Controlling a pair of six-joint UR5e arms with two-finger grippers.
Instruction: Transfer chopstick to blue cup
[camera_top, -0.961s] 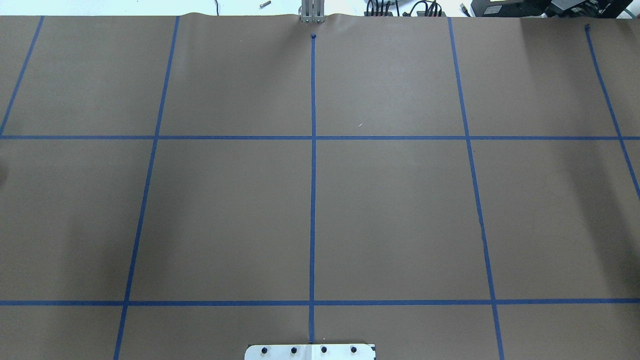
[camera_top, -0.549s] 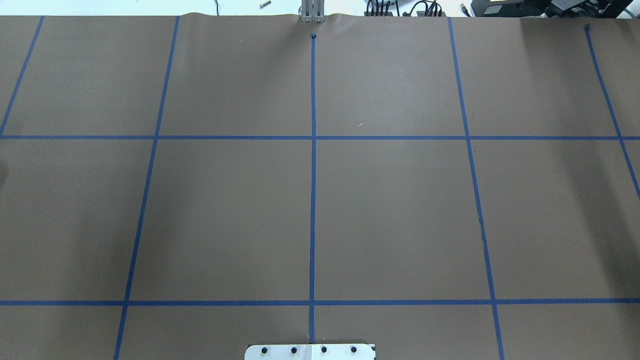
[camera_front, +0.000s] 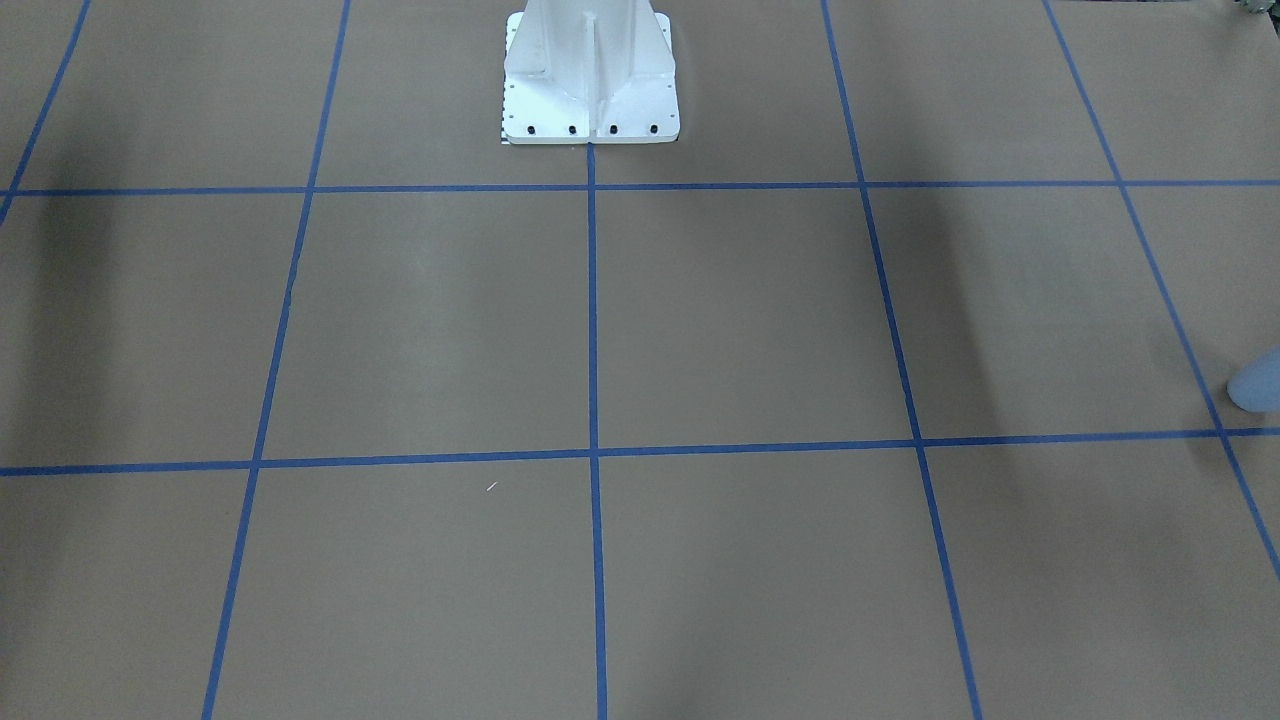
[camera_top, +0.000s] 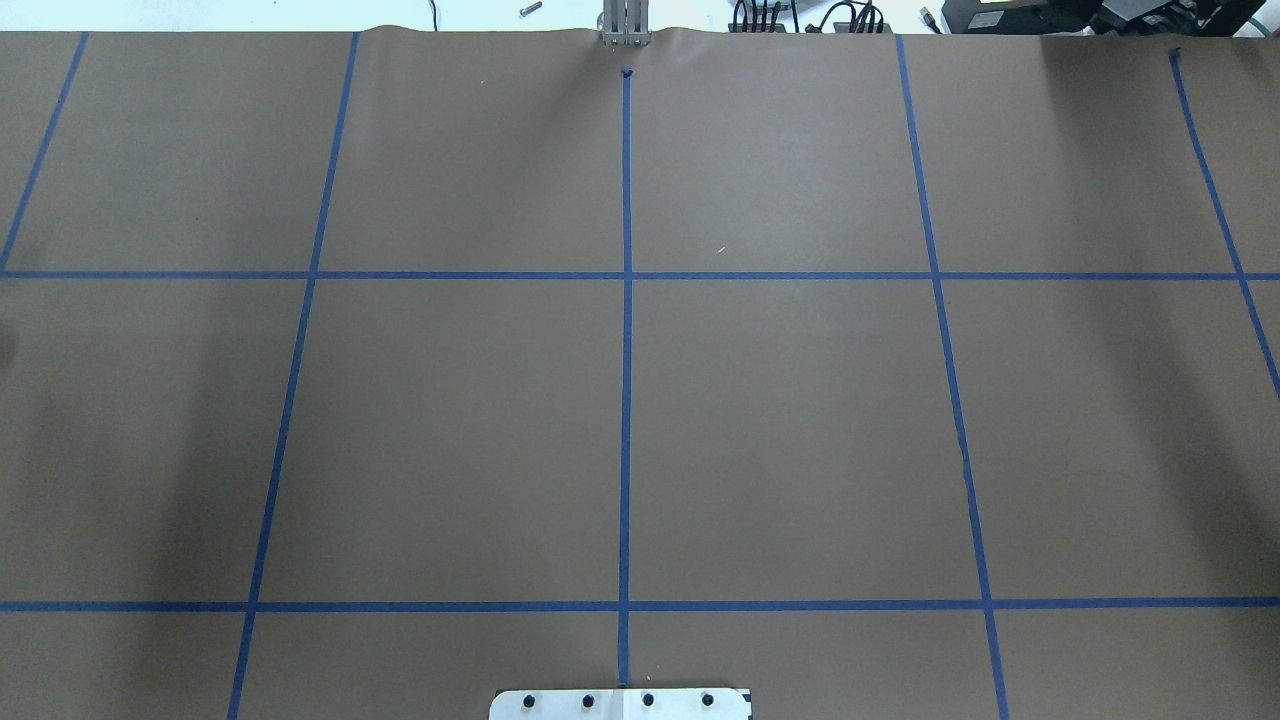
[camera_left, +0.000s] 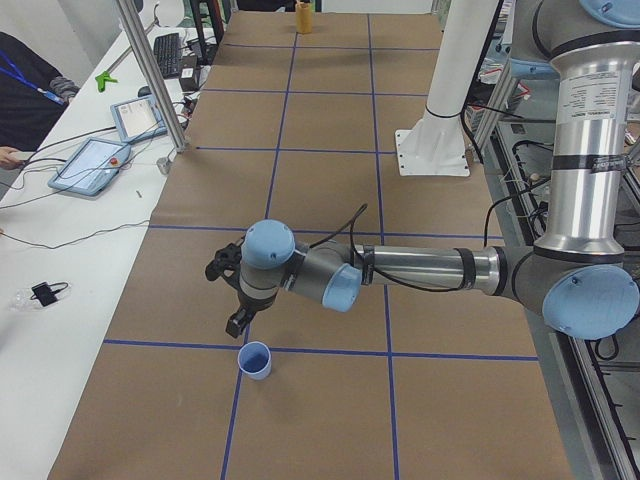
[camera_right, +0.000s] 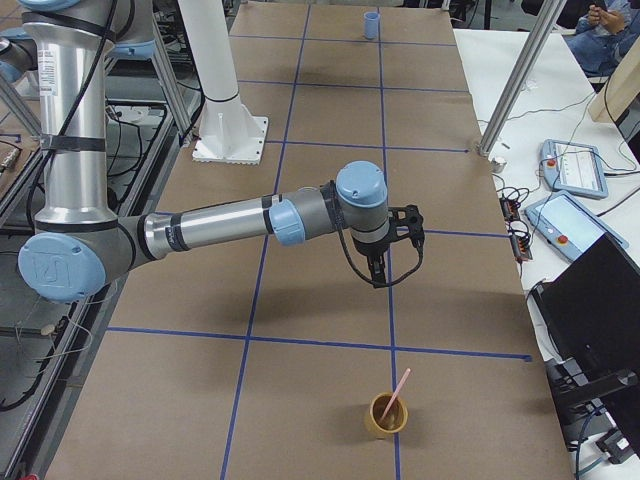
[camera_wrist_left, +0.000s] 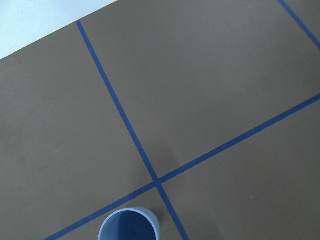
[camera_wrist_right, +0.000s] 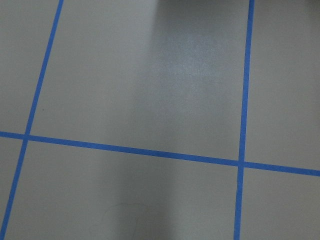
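Observation:
The blue cup (camera_left: 256, 360) stands upright just beside a blue tape crossing at the table's left end. It also shows in the left wrist view (camera_wrist_left: 130, 226), the front-facing view's right edge (camera_front: 1258, 385) and far off in the right view (camera_right: 371, 25). My left gripper (camera_left: 237, 322) hangs just above and beside it; I cannot tell if it is open. A pink chopstick (camera_right: 398, 388) leans in a tan cup (camera_right: 386, 414) at the table's right end. My right gripper (camera_right: 379, 278) hovers above the table short of that cup; I cannot tell its state.
Brown paper with a blue tape grid covers the table. The white robot pedestal (camera_front: 590, 80) stands at the middle rear. A tiny white fleck (camera_top: 719, 250) lies near the centre. The operators' side table holds tablets (camera_left: 95, 160) and cables, with metal posts (camera_left: 150, 70) at its edge.

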